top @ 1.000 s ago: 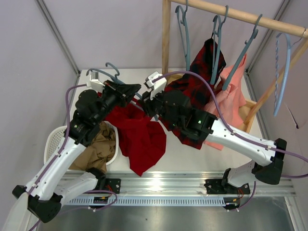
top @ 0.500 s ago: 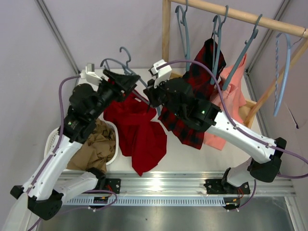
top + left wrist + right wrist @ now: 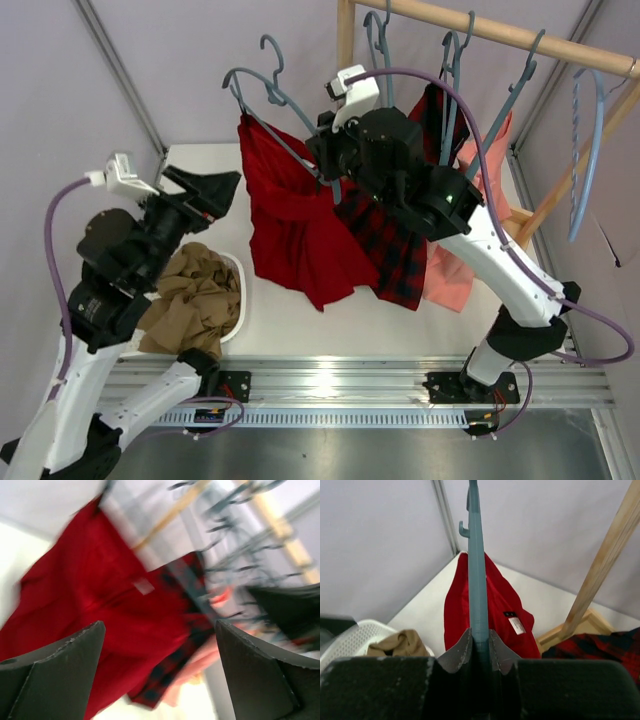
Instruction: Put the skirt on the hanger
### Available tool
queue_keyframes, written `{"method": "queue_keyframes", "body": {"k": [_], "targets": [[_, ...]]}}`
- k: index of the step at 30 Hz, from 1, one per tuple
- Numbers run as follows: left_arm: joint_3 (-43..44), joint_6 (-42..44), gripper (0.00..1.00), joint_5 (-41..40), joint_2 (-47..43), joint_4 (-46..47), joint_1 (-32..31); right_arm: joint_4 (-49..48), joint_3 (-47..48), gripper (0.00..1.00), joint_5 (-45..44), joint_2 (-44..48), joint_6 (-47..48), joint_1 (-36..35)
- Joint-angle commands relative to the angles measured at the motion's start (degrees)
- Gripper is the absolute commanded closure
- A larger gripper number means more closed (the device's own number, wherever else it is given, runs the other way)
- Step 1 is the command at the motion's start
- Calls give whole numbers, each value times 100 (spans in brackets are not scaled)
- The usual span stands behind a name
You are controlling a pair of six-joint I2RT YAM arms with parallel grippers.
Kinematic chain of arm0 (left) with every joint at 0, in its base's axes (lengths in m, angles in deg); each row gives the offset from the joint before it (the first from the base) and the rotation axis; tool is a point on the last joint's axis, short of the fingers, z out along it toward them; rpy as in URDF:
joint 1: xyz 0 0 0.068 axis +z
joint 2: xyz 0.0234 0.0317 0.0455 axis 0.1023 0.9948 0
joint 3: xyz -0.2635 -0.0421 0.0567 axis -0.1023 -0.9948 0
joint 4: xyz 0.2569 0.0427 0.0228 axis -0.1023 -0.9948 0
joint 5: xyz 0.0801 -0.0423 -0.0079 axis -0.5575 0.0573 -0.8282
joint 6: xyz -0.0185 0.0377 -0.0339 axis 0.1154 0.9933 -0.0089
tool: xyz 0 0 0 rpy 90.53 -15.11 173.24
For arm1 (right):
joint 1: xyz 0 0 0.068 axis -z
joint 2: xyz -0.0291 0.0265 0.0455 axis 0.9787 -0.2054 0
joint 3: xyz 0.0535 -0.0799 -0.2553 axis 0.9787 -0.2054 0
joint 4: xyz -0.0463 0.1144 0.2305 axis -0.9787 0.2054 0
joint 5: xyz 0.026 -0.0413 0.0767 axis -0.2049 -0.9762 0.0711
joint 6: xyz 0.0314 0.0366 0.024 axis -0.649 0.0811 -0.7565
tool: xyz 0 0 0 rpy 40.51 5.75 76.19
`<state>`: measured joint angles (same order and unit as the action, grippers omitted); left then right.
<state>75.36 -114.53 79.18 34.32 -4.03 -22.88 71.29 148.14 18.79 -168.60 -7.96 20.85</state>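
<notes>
Hanging lengthwise downward, the skirt (image 3: 290,230) drapes the hanger (image 3: 476,580) in the right claw (image 3: 479,645).

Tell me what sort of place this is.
Probably a robot test booth set up for hanging laundry, not a home. A wooden clothes rack holds hangers, a white basket holds a brown garment, and plain walls close in a table with a metal rail at its near edge.

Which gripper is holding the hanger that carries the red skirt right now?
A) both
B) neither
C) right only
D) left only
C: the right wrist view shows the right gripper shut on the hanger, with the skirt hanging from it, while the left gripper stands open, clear of the cloth.
</notes>
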Motion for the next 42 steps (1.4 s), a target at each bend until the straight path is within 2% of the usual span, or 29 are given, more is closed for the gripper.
{"method": "queue_keyframes", "body": {"k": [1,3,5,9,10,13,17,26,36,42], "targets": [[-927,291,4,-776,-162,-773,45,-153,1156,100,-219,-428,-24,8],[-1412,-181,10,-180,-355,-414,36,32,1571,100,-464,-632,-67,8],[-1912,-561,11,198,-444,122,28,120,1433,100,-553,-721,-164,8],[-2257,-1578,12,-62,-550,432,10,-449,213,100,-641,-318,-795,-9],[-2379,-1756,12,-116,-593,492,1,-895,-347,100,-650,-195,-875,-18],[-2652,-2564,12,-108,-542,896,-8,-1530,-1000,100,-720,175,-1139,-27],[-3075,-3452,14,-133,-225,1450,-218,-1655,-1047,100,-720,211,-1263,-27],[-2952,-4024,16,-1407,197,1311,-956,-1857,-862,100,-694,132,-1114,-18],[-3118,-4429,17,-2015,540,1503,-983,-1945,-871,100,-597,184,-1052,-1],[-3260,-4553,24,-2225,733,2014,-983,-2086,-1055,100,-571,360,-1043,17]]}}
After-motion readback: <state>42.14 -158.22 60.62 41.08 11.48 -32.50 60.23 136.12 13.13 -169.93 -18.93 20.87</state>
